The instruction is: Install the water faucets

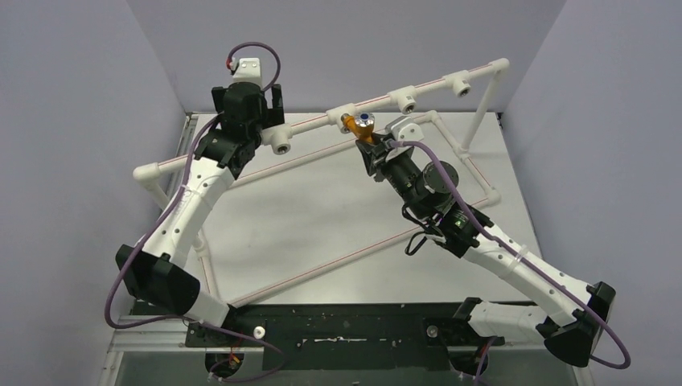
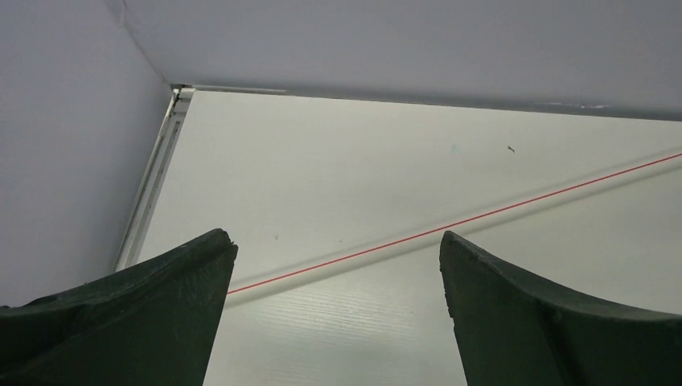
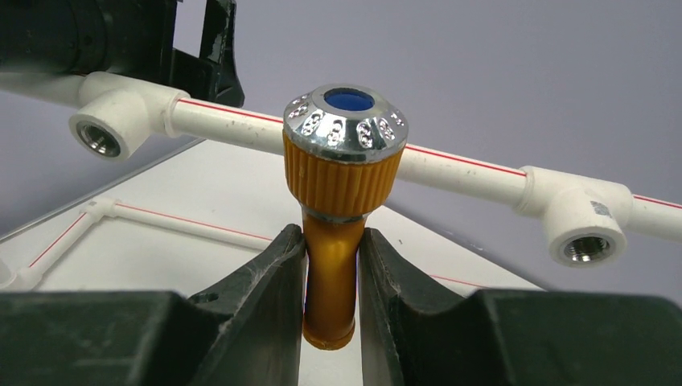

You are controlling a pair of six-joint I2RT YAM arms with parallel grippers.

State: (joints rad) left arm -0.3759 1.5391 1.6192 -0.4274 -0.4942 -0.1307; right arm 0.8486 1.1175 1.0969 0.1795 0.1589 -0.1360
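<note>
The orange-brass faucet (image 1: 359, 125) with a silvery round cap is held in my right gripper (image 1: 372, 145) against the raised white pipe rail (image 1: 378, 100), at a tee fitting. In the right wrist view the fingers (image 3: 273, 265) are shut on the faucet's (image 3: 344, 161) orange stem, cap upward, right in front of the rail (image 3: 466, 165). I cannot tell whether its branch is in the socket. My left gripper (image 1: 248, 95) is open and empty, up by the rail's left part. In the left wrist view it (image 2: 334, 241) looks down at the table.
Open tee sockets sit on the rail (image 1: 281, 143) (image 1: 408, 102) (image 1: 460, 83), and two show in the right wrist view (image 3: 108, 125) (image 3: 583, 221). A low white pipe frame with red lines (image 1: 322, 269) (image 2: 450, 225) lies on the table. Grey walls enclose three sides.
</note>
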